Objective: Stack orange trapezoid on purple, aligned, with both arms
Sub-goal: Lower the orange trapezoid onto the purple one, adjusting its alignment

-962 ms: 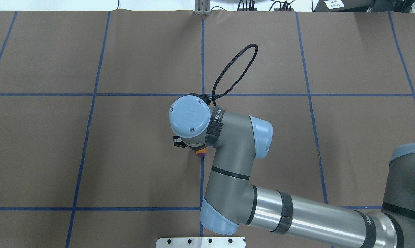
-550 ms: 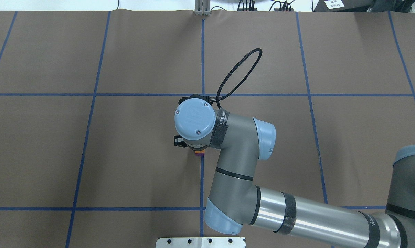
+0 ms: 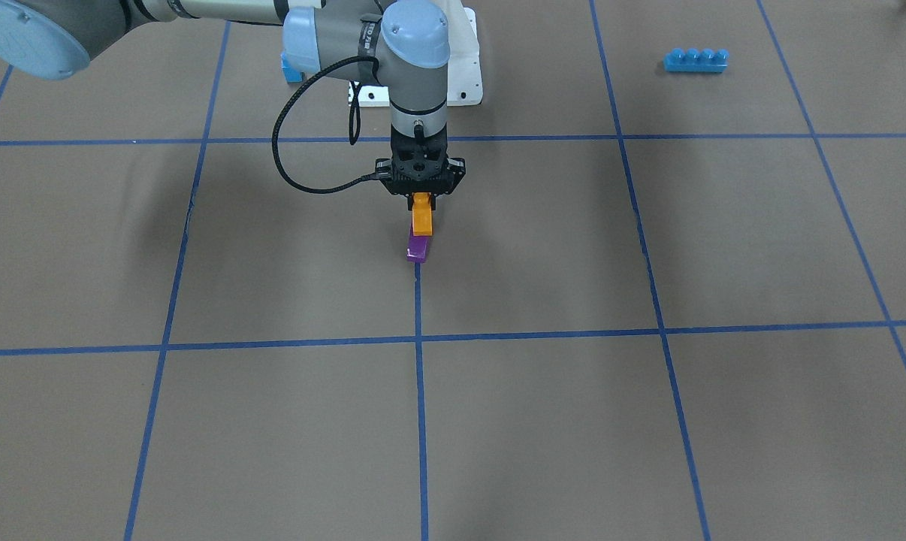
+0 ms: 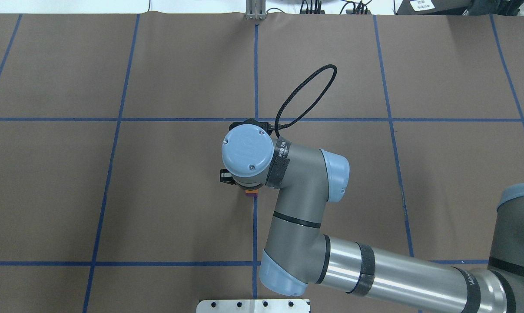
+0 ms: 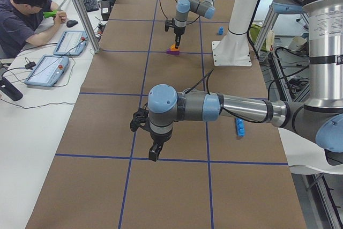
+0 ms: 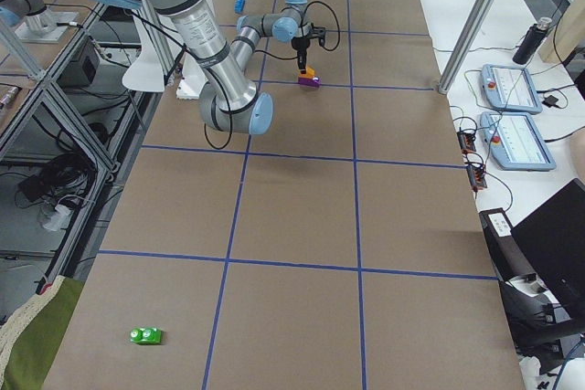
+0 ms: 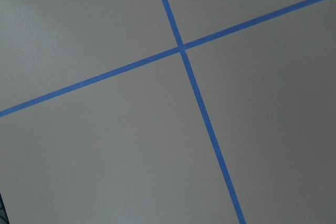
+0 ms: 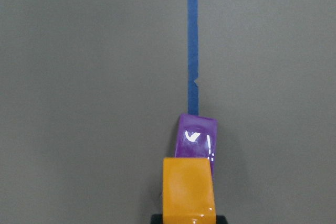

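Orange trapezoid [image 3: 421, 219] is clamped in right gripper [image 3: 421, 197], purple [image 3: 418, 246] seen just beneath claw; left gripper [image 5: 154, 154] spread cannot be told.

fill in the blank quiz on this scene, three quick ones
1. The right gripper is ____ on the orange trapezoid.
2. The purple block lies on a ____ tape line.
3. The blue brick lying far from both has ____ studs in a row.
Missing words: shut; blue; four.
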{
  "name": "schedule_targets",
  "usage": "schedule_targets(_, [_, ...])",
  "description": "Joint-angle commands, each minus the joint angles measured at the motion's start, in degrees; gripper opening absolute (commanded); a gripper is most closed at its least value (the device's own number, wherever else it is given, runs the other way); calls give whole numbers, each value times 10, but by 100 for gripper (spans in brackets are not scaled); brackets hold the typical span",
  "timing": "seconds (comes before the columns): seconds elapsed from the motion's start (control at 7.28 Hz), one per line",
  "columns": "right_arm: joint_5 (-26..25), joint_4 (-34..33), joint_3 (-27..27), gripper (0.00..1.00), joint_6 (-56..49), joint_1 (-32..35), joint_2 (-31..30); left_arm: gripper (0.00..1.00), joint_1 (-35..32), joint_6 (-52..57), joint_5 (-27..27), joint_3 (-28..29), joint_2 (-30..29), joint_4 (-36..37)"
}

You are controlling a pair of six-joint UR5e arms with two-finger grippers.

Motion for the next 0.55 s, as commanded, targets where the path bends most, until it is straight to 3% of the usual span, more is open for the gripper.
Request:
schedule_targets(0.0, [0, -2, 2, 0, 16, 0, 0, 100, 0, 0, 0, 0, 0, 0])
schedule_targets(0.41, [-1, -2, 1, 0, 19, 0, -2, 100, 0, 0, -1, 0, 0, 0])
